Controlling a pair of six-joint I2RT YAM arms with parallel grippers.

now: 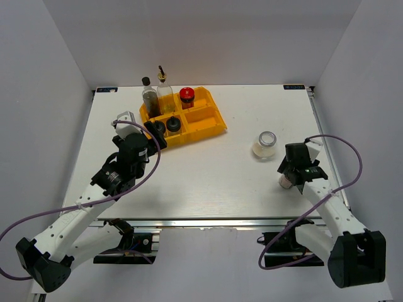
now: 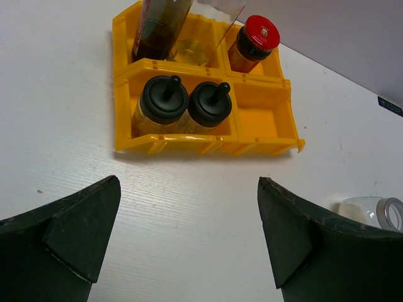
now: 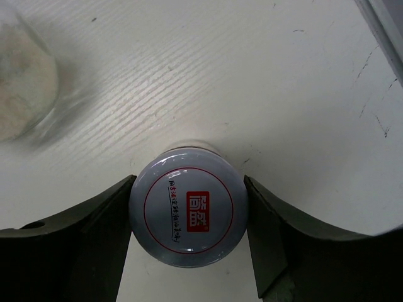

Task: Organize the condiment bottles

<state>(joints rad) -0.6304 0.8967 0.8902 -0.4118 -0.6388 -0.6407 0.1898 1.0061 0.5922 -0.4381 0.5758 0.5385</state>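
Right gripper [image 3: 189,195], near table's [image 1: 208,182] right edge: jaws clamped on pale-lidded jar [image 3: 187,211]. Left gripper [image 2: 189,233]: jaws wide apart, facing yellow tray [image 2: 208,146].

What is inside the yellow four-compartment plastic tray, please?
Two black-capped shakers share one compartment; a tall dark bottle and a clear gold-spouted bottle another; a red-lidded jar the third; the fourth empty. Floors beneath them are hidden.

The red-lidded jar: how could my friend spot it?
Look for the yellow tray toward the table's far left. In its back row, right of the two tall bottles, stands the red-lidded jar, alone in its compartment. Nothing else there has a bright red lid.
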